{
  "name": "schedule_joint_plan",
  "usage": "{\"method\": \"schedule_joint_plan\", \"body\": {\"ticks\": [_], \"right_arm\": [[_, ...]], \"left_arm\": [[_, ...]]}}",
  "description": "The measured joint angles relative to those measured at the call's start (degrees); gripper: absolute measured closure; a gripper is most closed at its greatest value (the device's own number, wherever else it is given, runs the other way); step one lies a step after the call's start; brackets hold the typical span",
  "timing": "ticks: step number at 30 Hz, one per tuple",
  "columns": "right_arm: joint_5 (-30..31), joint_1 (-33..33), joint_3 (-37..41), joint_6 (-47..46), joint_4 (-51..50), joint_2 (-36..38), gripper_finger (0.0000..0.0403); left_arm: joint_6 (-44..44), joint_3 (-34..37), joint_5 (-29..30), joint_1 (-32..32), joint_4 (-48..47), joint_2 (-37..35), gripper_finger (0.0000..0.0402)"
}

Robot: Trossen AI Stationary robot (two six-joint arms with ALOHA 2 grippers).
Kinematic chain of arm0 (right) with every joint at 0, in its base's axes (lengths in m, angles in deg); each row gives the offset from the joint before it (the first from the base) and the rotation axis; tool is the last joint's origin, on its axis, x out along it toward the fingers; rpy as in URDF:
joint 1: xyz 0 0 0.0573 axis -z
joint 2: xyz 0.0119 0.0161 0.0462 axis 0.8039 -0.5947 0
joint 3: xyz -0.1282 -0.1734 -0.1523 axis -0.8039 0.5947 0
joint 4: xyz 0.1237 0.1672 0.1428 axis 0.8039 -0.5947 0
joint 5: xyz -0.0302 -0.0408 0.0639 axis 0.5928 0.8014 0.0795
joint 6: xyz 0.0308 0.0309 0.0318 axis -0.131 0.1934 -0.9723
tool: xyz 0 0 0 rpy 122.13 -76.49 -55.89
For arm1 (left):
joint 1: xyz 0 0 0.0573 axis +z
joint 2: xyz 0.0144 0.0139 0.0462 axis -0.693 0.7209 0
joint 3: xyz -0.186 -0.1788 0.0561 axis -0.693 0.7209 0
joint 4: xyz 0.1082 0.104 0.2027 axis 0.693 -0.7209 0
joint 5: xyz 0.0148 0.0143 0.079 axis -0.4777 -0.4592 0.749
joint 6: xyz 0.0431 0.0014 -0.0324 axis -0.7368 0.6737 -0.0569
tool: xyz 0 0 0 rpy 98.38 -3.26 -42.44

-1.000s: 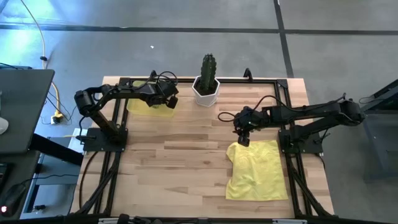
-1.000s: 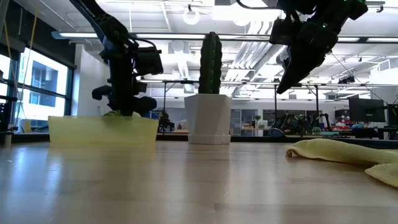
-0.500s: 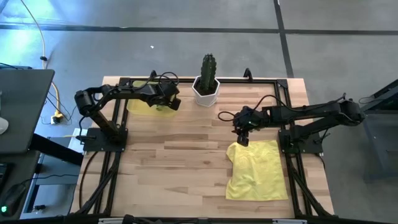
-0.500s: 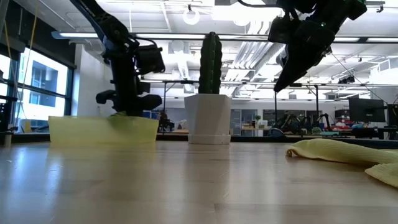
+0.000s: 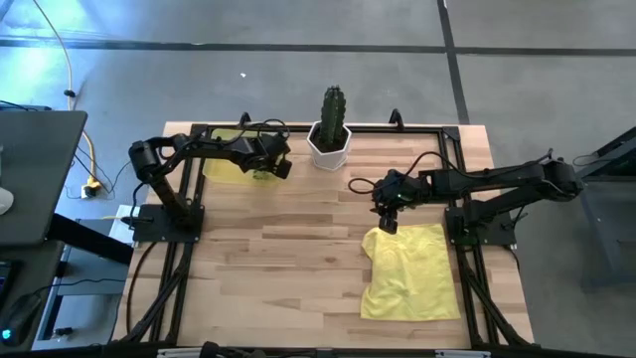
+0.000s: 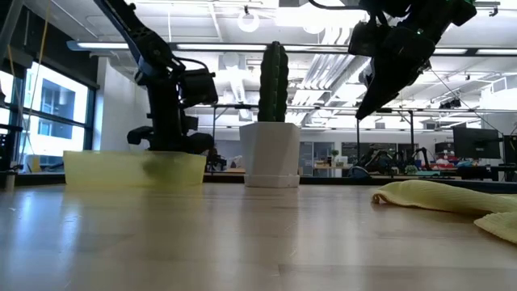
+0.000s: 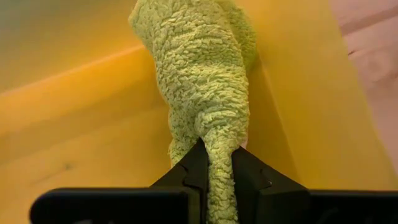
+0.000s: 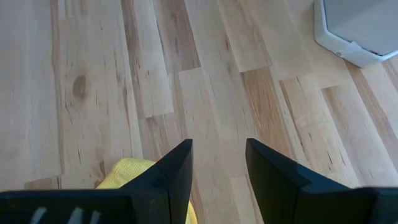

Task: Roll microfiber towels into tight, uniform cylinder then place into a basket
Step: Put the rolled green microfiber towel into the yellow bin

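Since a second ago the left arm has swung its wrist a little toward the cactus side of the shallow translucent yellow plastic basket [image 5: 227,165], and its gripper has sunk lower behind the basket's wall in the low view; the right arm has barely stirred.

Judging by this, the step in hand is setting the first towel down. The left gripper [image 7: 216,163] is inside the basket with its fingers pinched narrowly on a fold of the fuzzy lime green microfiber towel [image 7: 205,68], which lies bunched against one yellow wall (it reads more as a loose bundle than a tight cylinder, though most of it is hidden from above). The next move probably calls for the fingers to part fully so the cloth drops free, then a straight lift clear of the low rim so the pile does not snag and get dragged back out.

The left arm reaches from its base at the table's left edge across to the far left corner, forearm nearly level, wrist bent down into the basket. The right gripper [image 8: 217,158] hangs above bare wood with its fingers standing apart and empty, just past the far corner of the flat pale yellow microfiber towel [image 5: 407,269], which lies unrolled on the right half of the light wooden slat table [image 5: 278,268]. That arm stretches in from the right, elbow low, gripper pointing down. The white hexagonal pot with a green cactus [image 5: 330,139] stands at the far edge between the two arms.
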Motion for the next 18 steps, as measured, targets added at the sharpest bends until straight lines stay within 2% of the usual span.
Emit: {"method": "schedule_joint_plan", "body": {"ticks": [10, 14, 18], "right_arm": [[0.00, 0.01, 0.00, 0.00, 0.00, 0.00, 0.0261], [0.00, 0.00, -0.01, 0.00, -0.03, 0.00, 0.0261], [-0.38, 0.01, 0.00, 0.00, -0.33, 0.00, 0.0261]], "left_arm": [[-2.56, -0.59, -2.08, 0.19, 0.59, -0.13, 0.0284], [-6.36, -4.17, -0.85, 0.48, -4.18, -0.13, 0.0254], [-9.67, -10.87, 1.58, 0.44, -12.69, -0.13, 0.0237]]}}
